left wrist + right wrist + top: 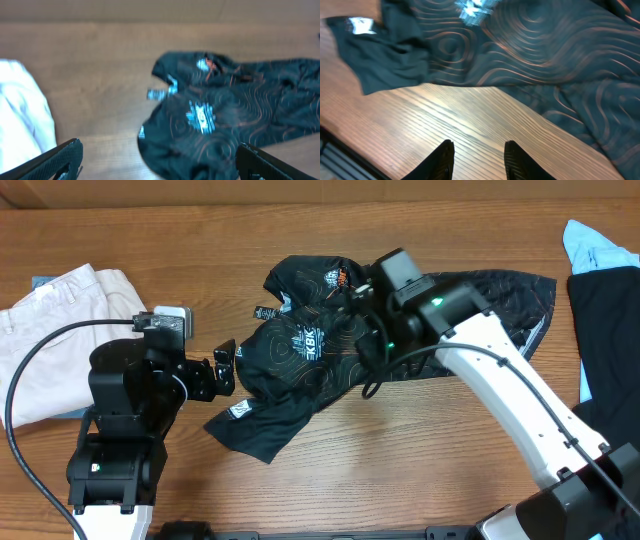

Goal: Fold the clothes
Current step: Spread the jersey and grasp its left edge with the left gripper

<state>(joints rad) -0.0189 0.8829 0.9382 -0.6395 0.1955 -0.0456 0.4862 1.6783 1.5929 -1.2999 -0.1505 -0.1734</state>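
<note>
Overhead view: black clothes [300, 370] crumpled on tabletop [200, 240], white lettering [305, 345] and blue logos [200, 114] partly legible, just beside wide-spread empty left tool [227, 367], right tool [479, 145] parted, empty, at its edge.

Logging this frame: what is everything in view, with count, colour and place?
patterned garment: one, black with orange-tan contour lines, crumpled mid-table
beige trousers: one, beige, left edge
light-blue cloth: one, light blue, far right corner
black cloth: one, plain black, right edge
table: one, brown wood
left gripper: one, black, open, beside the garment's left edge
right gripper: one, black, open, over bare wood at the garment's edge
</note>
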